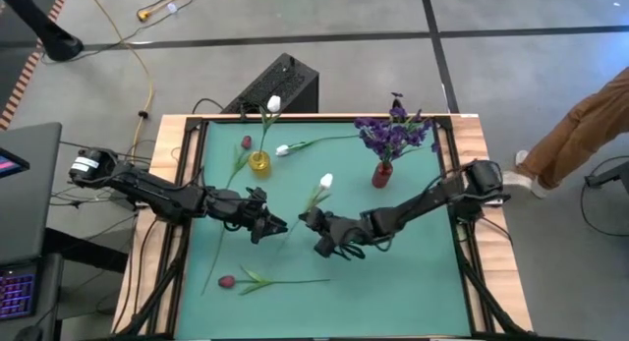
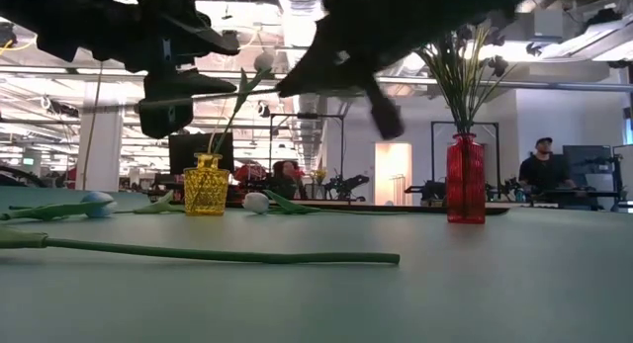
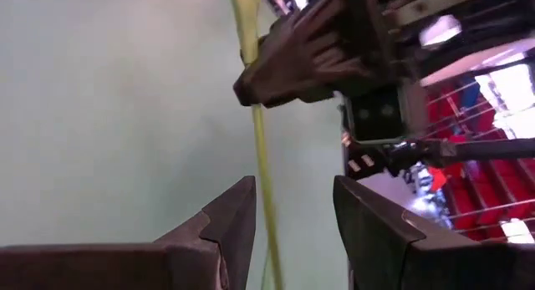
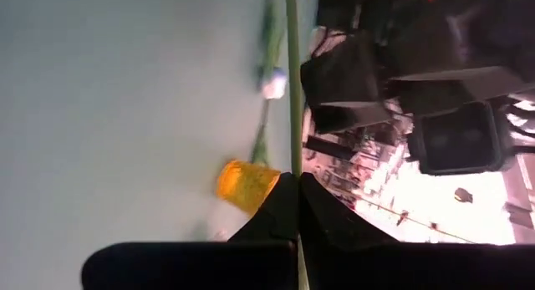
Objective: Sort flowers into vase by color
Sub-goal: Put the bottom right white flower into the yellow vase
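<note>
at frame centre in the high view, two claws meet over the green desk (image 1: 413,272).
right claw (image 1: 307,221) clenched on a white tulip (image 1: 325,182) by its stem; left claw (image 1: 278,226) released, just beside that stem. purple spray (image 1: 393,135) stands in the red vase (image 1: 381,174), upper right.

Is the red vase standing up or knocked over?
Standing up. The red vase sits upright on the table, purple flowers sticking out its top.
</note>
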Robot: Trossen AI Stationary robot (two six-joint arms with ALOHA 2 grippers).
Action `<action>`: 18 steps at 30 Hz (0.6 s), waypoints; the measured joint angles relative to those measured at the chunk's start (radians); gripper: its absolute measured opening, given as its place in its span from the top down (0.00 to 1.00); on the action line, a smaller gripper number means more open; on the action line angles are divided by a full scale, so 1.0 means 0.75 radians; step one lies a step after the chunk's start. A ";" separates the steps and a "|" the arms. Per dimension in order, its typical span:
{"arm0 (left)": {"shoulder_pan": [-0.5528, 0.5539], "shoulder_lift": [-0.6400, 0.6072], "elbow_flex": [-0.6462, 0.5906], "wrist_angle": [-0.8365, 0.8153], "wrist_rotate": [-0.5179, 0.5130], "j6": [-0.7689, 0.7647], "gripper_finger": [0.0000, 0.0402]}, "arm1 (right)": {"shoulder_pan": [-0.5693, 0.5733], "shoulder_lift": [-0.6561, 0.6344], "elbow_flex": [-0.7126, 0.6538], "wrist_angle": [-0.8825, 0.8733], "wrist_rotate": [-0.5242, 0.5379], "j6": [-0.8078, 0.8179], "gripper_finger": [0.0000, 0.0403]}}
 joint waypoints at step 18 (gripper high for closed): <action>0.000 0.000 -0.004 -0.077 0.013 0.044 0.65 | -0.056 0.122 0.181 -0.016 -0.078 -0.035 0.94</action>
